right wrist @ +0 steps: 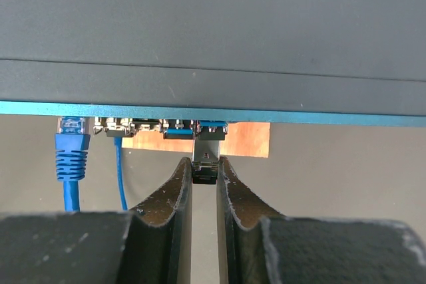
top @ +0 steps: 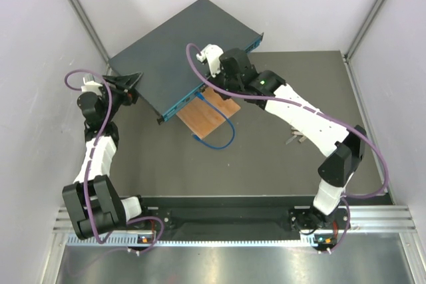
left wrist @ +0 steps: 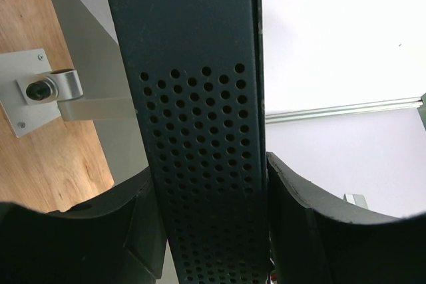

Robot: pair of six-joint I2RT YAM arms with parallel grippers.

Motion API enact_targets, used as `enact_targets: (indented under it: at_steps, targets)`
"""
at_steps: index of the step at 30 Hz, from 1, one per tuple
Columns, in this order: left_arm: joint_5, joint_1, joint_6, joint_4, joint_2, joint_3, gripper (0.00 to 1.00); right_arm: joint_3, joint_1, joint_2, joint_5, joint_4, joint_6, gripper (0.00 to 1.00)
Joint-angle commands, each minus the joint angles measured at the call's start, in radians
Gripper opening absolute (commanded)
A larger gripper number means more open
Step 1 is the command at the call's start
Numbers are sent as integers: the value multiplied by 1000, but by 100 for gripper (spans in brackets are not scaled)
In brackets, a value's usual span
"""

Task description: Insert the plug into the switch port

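Dark grey matting covers the table (top: 279,157). At its far left the switch (top: 183,48) sits askew, its teal port face turned toward the near right. A small wooden board (top: 214,112) lies just beside that face. The left gripper (top: 128,83) clasps the switch's perforated left end between half-spread fingers. A blue cable (top: 225,134) loops out from one port. The right gripper (right wrist: 205,172), nearly closed, pinches the small metal plug (right wrist: 205,154) right at the port row.
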Motion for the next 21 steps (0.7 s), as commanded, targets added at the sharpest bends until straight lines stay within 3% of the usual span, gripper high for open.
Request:
enact_targets:
  at_steps: [1,9,17,21]
  targets:
    - [168,-78,127,-91,45,22,0,82,24,19,-90,213,-18,0]
    - [170,-78,122,-93,48,22,0,151,22,59,-87,205,-13,1]
    - [170,-80,124,-96,55,22,0,95,21,20,-94,188,-38,38]
    - [171,-78,127,-94,62,34,0,27,4,-34,-97,168,-55,47]
